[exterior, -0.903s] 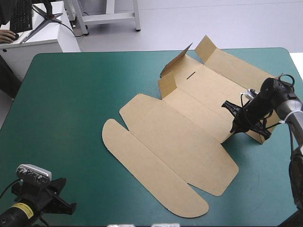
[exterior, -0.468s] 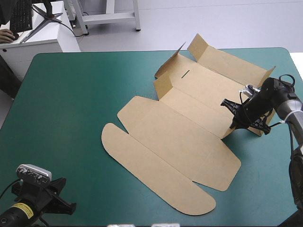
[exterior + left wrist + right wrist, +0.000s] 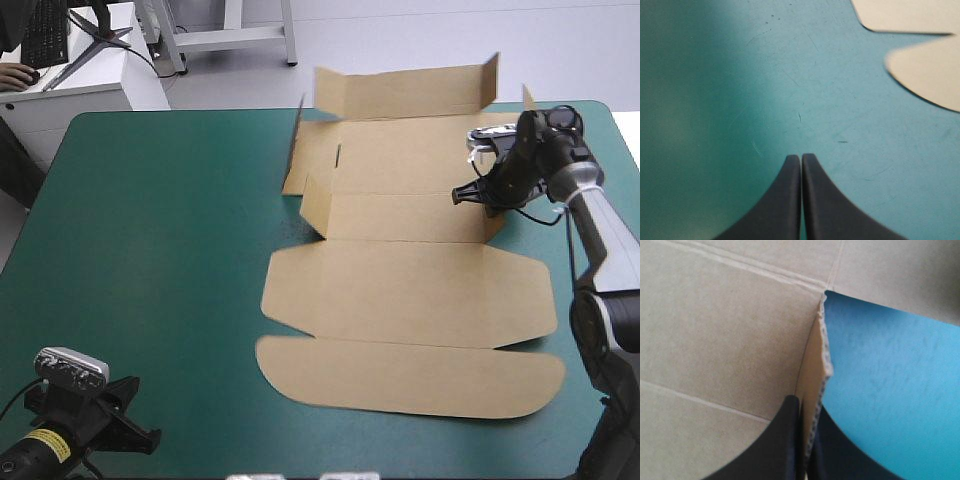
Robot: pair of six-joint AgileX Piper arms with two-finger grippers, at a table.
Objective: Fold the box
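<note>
here the left gripper (image 3: 801,159) sits at the near left corner of the teal-green table (image 3: 150,220), its black fingers (image 3: 785,200) pressed together on nothing, with only bare cover ahead of it. the left half of the table is free, so there is wide room on that side. the brown box (image 3: 410,290) lies on the right half, mostly flat: the rounded lid flap (image 3: 410,375) is toward the near edge and the far wall (image 3: 400,92) stands raised close to the far edge. at the box's right end the right gripper (image 3: 478,196) pinches a short upright wall, the board thin between its fingers. the step seems an early one, turning the box round on the table. the next move probably calls for turning the box a little further with the right arm, with the left arm staying put. the box's right end is near the right table edge, so there is little room there.
</note>
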